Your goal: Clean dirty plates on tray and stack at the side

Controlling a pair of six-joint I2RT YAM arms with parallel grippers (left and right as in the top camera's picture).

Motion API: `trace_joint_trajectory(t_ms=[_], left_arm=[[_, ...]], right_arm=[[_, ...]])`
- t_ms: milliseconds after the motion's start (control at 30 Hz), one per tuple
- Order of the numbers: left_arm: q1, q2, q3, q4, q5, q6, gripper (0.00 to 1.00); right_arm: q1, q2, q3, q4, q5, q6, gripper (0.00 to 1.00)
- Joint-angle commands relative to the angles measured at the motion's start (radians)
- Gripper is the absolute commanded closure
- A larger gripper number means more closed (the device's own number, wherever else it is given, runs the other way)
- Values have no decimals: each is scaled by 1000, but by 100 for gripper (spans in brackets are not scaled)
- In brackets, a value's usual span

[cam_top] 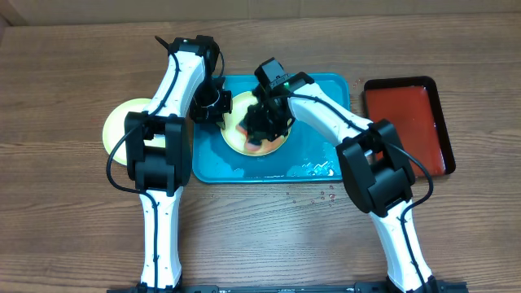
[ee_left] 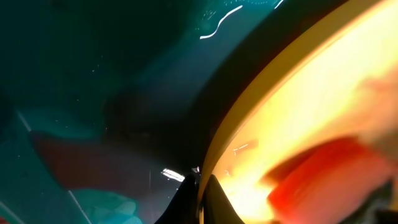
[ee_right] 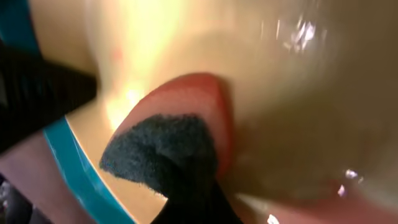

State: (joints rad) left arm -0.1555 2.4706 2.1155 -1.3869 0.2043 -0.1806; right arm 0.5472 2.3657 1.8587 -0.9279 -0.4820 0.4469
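A pale yellow plate (cam_top: 234, 138) lies on the turquoise tray (cam_top: 326, 89). My left gripper (cam_top: 220, 104) is shut on the plate's left rim; in the left wrist view its fingers (ee_left: 202, 196) pinch the rim (ee_left: 249, 118). My right gripper (cam_top: 262, 122) is shut on a sponge (ee_right: 168, 143) with a dark scouring face and red-orange body, pressed onto the plate (ee_right: 286, 93). A red-orange patch (ee_left: 323, 174) shows on the plate's inside. A second yellow-green plate (cam_top: 120, 124) lies on the table left of the tray, partly behind my left arm. The blue-white plate is out of view.
A smaller red tray with a dark rim (cam_top: 407, 122) lies right of the turquoise tray. Water glistens on the tray's front part (cam_top: 317, 168), and drops lie on the wooden table (cam_top: 326, 195) in front of it.
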Motion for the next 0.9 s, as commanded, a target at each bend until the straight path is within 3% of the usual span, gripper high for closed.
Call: trace_joint_trajectory(t_ms=[0,300,633,867], left_arm=[[4,13,-4,11,-23,1,96],[4,13,-4,27,-24,25,96],[7,-7,-3,25,-25,47,96],[13,-157,-3,31,-69,53,96]], right_arm=[[-5,5,1,-61,42,-33,96],[-26,-140,1,-179,421,-28,96],[-31,-281,1,-182,436,-28,96],[-103,-461,1,-209,428,-29,96]])
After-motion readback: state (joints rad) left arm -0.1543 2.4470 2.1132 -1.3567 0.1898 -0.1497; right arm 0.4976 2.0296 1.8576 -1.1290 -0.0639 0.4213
